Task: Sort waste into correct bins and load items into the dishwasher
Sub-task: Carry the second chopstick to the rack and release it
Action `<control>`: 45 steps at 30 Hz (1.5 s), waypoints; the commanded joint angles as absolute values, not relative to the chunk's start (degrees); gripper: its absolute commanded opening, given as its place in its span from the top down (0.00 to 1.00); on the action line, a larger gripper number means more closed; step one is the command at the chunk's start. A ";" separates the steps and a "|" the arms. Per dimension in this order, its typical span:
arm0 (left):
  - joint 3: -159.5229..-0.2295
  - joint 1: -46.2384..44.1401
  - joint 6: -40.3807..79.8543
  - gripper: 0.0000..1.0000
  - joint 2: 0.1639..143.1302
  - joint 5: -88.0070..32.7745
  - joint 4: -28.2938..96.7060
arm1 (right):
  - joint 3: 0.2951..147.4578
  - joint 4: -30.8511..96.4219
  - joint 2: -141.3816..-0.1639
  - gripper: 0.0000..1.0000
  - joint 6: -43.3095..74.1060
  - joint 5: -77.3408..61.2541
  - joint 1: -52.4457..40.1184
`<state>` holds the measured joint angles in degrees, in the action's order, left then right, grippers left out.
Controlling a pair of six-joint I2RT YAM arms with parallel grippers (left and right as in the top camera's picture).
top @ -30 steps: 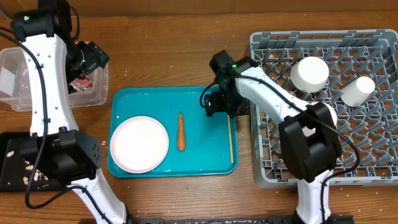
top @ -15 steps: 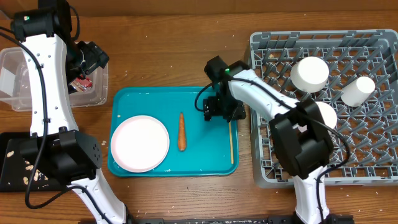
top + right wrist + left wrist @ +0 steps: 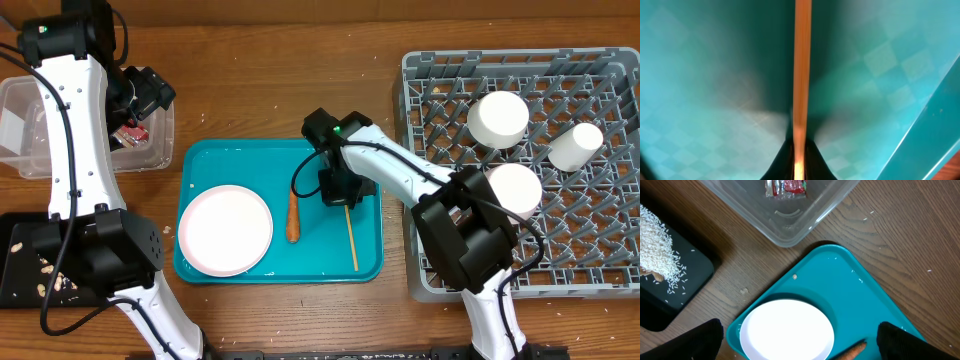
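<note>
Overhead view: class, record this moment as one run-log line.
right hand: shut on wooden chopstick | left hand: open, empty | carrot, plate: on teal tray

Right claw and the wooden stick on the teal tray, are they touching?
Touching. The right wrist view shows the right claw shut on the wooden stick, pinching it from both sides.

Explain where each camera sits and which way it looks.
Overhead: above the table, facing down on the teal plastic tray; left arm and right arm show.
Left wrist: high, facing down at tray corner and round white plate; left fingertips show.
Right wrist: close above the tray floor; right fingertips pinch a thin wooden stick.
All share the tray.
</note>
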<state>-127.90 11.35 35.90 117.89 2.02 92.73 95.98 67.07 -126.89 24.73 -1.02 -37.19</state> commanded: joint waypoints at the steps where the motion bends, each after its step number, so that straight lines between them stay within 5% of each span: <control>1: -129.16 11.18 36.42 0.00 117.34 2.76 92.62 | 99.57 69.23 -129.75 0.96 25.56 -0.91 -36.60; 17: -129.16 11.18 36.42 0.00 117.34 2.76 92.62 | 133.34 92.75 -124.77 0.96 18.17 8.36 -18.00; 30: -129.16 11.22 36.42 0.00 117.34 2.76 92.62 | 125.67 83.99 -124.31 0.95 8.29 -1.23 -7.35; 38: -129.16 11.22 36.42 0.00 117.34 2.76 92.62 | 121.86 81.95 -124.31 0.80 8.54 -1.41 -9.39; 42: -129.16 11.22 36.42 0.00 117.34 2.76 92.62 | 121.91 82.46 -124.29 0.46 9.56 -1.39 -9.80; 45: -129.16 11.22 36.42 0.00 117.34 2.76 92.62 | 122.52 83.59 -124.18 0.38 14.09 -1.43 -9.80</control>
